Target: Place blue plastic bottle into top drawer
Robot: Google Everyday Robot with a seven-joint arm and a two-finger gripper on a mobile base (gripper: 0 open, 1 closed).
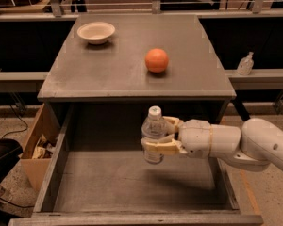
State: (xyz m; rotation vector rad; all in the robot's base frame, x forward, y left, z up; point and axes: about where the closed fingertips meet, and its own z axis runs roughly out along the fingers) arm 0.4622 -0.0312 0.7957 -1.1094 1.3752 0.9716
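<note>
Looking down in dim warm light on a grey table (108,74) bearing a pale bowl (96,32) at far left and an orange ball (157,60) toward the right, with the gripper (155,134) hovering just near of its front edge. Seeing a tan box of clutter (34,166) on the speckled floor (7,126) at left, and a grey ledge (269,73) running behind, carrying a small pump bottle (245,63) at right.

Held a clear ribbed plastic water bottle with a white cap (152,128) upright in the cream two-finger gripper (156,134), fingers (161,148) clamped round its middle. Hung over the middle of the wide grey wooden drawer (108,185), pulled open toward the near side. Reached in from the right. Sat on the grey table (113,74) beyond: round orange ball (157,60), cream bowl (96,32) far left.
</note>
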